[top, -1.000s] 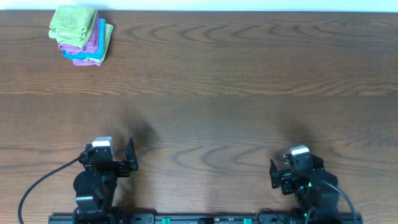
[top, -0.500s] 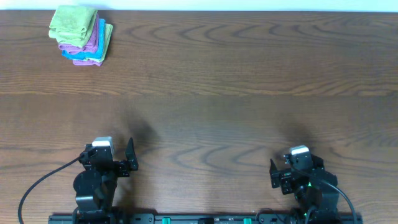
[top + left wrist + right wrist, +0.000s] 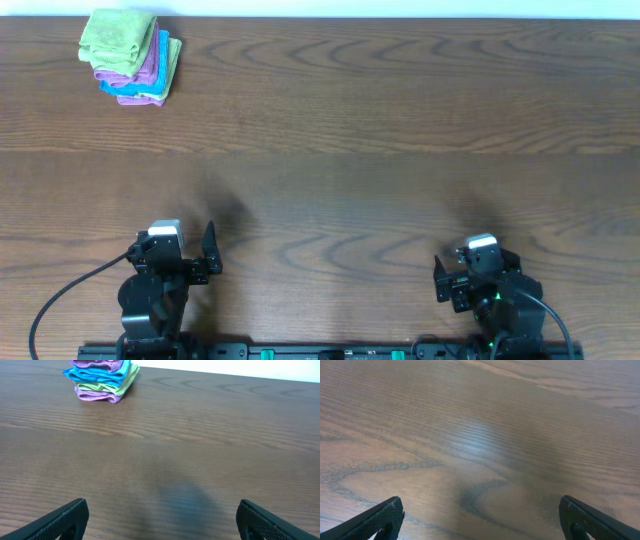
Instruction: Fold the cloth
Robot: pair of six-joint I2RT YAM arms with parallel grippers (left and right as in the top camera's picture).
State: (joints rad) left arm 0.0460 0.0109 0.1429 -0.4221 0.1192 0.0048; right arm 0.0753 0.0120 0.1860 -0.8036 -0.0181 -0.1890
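Observation:
A stack of folded cloths [image 3: 130, 56], green on top with purple, blue and green below, sits at the far left corner of the wooden table [image 3: 360, 170]. It also shows at the top left of the left wrist view [image 3: 102, 379]. My left gripper [image 3: 205, 252] is open and empty near the front left edge, far from the stack; its fingers show wide apart in the left wrist view [image 3: 162, 520]. My right gripper [image 3: 440, 280] is open and empty at the front right; it shows over bare wood in the right wrist view [image 3: 480, 520].
A black cable [image 3: 70, 295] runs from the left arm's wrist toward the front left. The table's far edge meets a white wall [image 3: 400, 8].

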